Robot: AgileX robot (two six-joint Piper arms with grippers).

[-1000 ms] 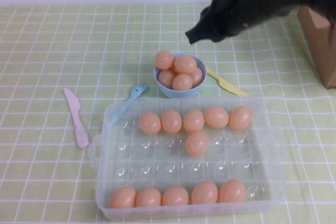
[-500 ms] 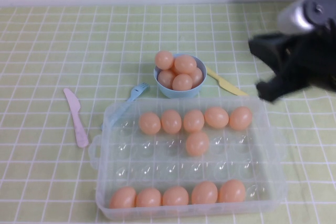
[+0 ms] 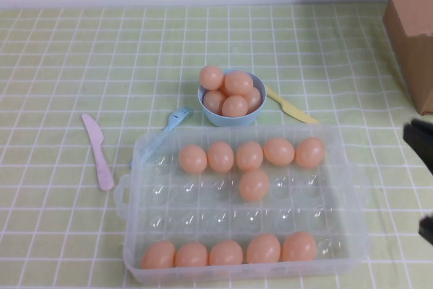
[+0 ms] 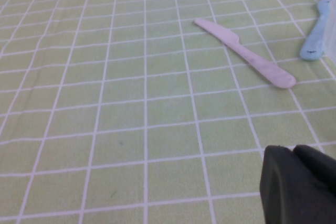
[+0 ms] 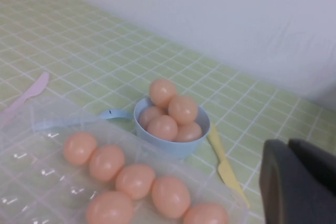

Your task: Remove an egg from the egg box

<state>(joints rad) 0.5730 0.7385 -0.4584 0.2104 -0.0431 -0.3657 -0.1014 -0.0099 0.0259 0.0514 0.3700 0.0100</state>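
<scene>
High view shows the egg box (image 3: 247, 204) at the near middle of the counter (image 3: 67, 52), clear plastic with dimpled cells. The egg (image 3: 254, 185) that lies alone in the middle row looks easiest to take; free cells lie on three sides of it. I judge it light, smooth, slippery and perhaps fragile, so a soft grip across its middle, from above, seems best. Five eggs lie in the far row, five in the near row, close together.

At 12 o'clock from the box stands a light-blue bowl (image 3: 233, 118) heaped with eggs. A blue fork (image 3: 177, 117) and a pink knife (image 3: 97, 151) lie toward 10 o'clock, a yellow knife (image 3: 291, 106) at 1 o'clock, a brown box (image 3: 413, 25) at 2 o'clock.

The right pincer (image 3: 423, 184) is at 3 o'clock, beside the box, closed and empty. The left pincer (image 4: 302, 184) is over bare counter near the pink knife; I cannot tell its state. Nothing blocks the lone egg.
</scene>
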